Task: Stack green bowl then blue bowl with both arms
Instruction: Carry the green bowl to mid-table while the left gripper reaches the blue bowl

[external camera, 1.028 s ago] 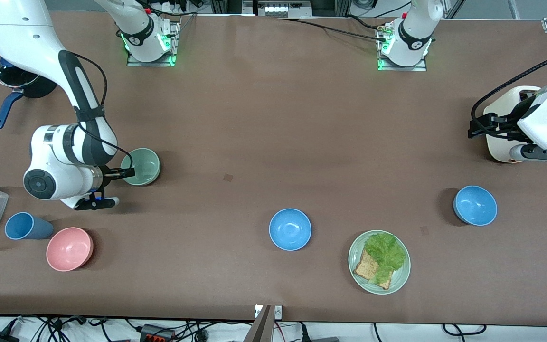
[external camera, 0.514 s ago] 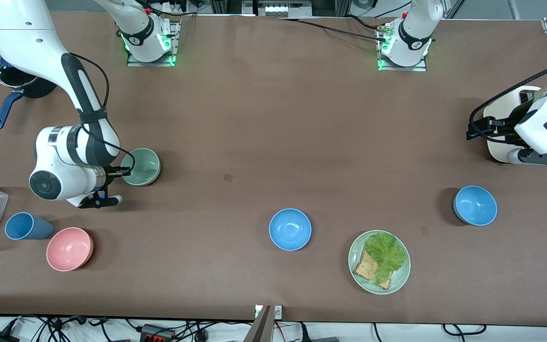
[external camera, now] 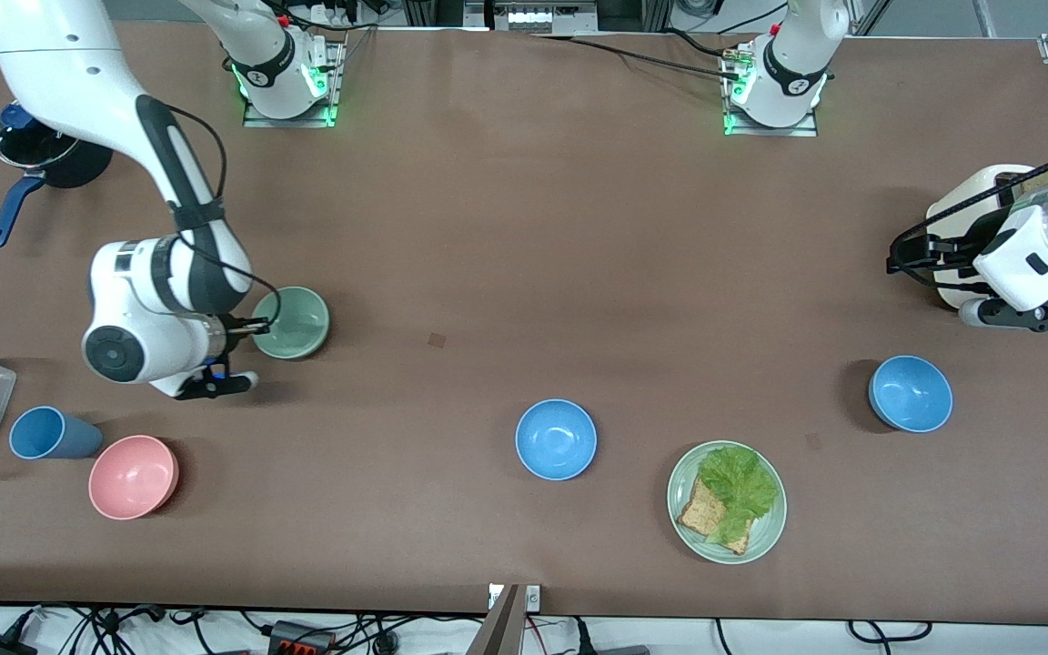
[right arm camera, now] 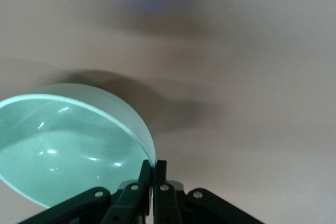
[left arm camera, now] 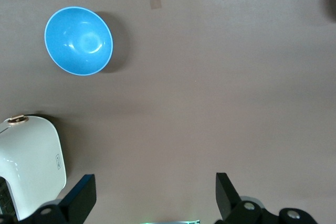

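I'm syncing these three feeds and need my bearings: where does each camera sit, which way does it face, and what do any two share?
Front view: high across the table, facing both bases; both arms show.
Left wrist view: on the left arm, looking down at a blue bowl; left gripper jaws open.
Right wrist view: on the right arm; right gripper shut on the green bowl.
Shared: front view also shows both bowls.

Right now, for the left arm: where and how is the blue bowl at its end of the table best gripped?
Take the blue bowl by its thin rim, one finger inside and one outside, coming from above. It sits upright and open with nothing in it, and its round sloping wall offers no flat sides to pinch across. The left end effector is open over bare table beside the toaster.
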Controlling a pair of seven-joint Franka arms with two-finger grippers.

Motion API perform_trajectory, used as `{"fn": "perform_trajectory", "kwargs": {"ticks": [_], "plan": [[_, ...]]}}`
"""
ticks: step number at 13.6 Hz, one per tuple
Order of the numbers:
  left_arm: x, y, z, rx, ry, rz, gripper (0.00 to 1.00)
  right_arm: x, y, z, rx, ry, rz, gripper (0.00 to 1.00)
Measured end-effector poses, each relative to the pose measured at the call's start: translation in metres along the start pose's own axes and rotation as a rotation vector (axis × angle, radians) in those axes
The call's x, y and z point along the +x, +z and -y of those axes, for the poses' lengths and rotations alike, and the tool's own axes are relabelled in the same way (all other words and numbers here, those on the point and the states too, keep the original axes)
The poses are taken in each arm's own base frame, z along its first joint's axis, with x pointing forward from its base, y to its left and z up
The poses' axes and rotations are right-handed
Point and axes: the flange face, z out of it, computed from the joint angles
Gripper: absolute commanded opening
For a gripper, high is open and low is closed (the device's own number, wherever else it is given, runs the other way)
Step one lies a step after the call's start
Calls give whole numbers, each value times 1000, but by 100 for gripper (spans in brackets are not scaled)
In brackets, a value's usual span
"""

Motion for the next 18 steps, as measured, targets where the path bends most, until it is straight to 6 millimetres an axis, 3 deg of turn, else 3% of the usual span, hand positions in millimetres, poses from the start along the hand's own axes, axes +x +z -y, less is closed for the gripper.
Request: {"fn": "perform_trajectory", "kwargs": {"ticks": [1,3,6,8,10,12,16,17,18], "plan": [[0,0,0,0,0,0,100,4,-12,28,19,-26,-25,0],[1,2,1,-1,-1,4,100,7,-35,104,110,-46,-66,0],[12,19,12,-6,-18,28,100,-7,-39,219,124,-58,-70,0],[32,41,43,2,-41,7,100,-18,-28,286,103,-19,-70,0],[52,72,87,-7,-20,-10,100,-25,-8,343,96,23,-96,0],[71,112,131,-26,-10,-20,100,-27,15,374,92,41,-111,0],[108,175,183,-51,-15,-39,100,-20,38,380,91,72,-107,0],[116,185,192,-52,-11,-43,100,-20,38,382,91,76,-108,34],[124,195,200,-45,-10,-53,100,-21,37,384,92,78,-110,99]]}}
